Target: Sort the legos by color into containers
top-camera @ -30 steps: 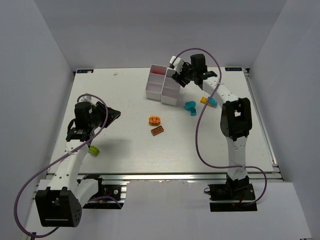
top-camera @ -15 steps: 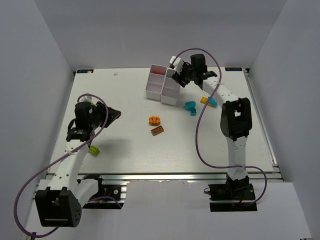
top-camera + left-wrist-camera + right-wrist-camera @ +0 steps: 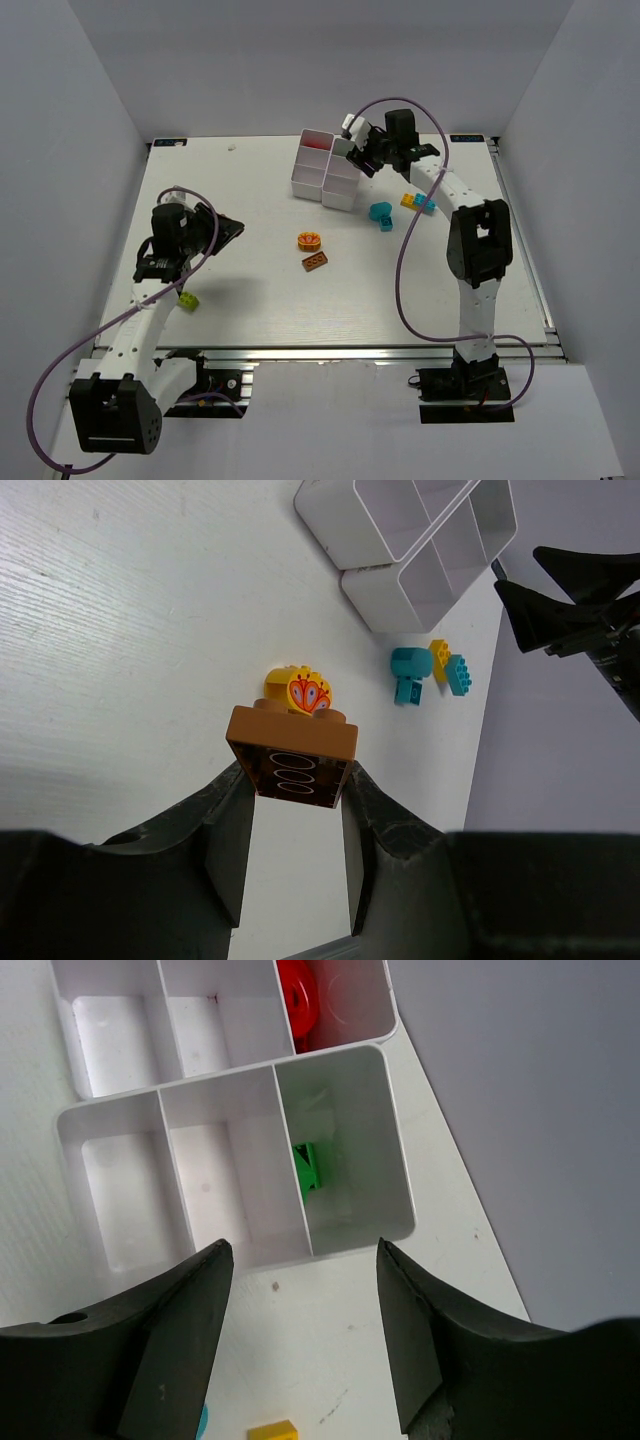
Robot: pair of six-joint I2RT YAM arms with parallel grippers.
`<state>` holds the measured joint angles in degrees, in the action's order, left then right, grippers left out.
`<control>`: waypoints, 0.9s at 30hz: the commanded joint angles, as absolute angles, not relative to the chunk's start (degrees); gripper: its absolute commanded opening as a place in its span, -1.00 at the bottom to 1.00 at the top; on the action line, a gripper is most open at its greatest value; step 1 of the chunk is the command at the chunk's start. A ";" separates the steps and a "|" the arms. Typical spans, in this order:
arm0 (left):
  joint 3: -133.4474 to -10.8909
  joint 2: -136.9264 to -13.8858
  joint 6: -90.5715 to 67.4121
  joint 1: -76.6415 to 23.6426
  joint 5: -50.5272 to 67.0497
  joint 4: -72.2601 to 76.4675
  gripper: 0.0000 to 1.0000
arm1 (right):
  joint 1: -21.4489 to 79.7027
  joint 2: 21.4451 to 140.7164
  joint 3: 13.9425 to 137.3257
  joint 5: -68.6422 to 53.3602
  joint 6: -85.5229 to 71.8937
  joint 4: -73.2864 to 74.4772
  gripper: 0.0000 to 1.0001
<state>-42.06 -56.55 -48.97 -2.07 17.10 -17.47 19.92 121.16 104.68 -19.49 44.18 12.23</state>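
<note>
The white containers [image 3: 325, 170] stand at the back centre. My right gripper [image 3: 354, 146] hovers open and empty just over their right end. In the right wrist view [image 3: 303, 1260] a green lego [image 3: 308, 1167] lies in one bin and a red one [image 3: 297, 990] in another. My left gripper [image 3: 226, 227] is closed on a brown lego above the table at the left. In the left wrist view its fingers [image 3: 228, 820] frame the brown lego [image 3: 293, 755], close to the camera. An orange-yellow lego [image 3: 310, 240] lies on the table beyond it.
A cyan lego [image 3: 380, 215] and a yellow-and-cyan stack [image 3: 418, 202] lie right of the containers. A lime lego [image 3: 187, 299] lies by the left arm. Grey walls enclose the table on three sides.
The right arm has shifted slightly to the right, its gripper still over the containers' right end. The left arm has barely moved.
</note>
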 commanded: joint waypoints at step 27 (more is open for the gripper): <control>-61.07 -79.53 -48.15 -14.76 19.50 -6.34 -1.00 | 19.07 97.48 91.68 -30.14 27.87 15.65 0.79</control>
<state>-57.30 -76.71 -47.51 -13.34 16.43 -10.94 19.53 101.01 93.36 -27.57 32.12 17.47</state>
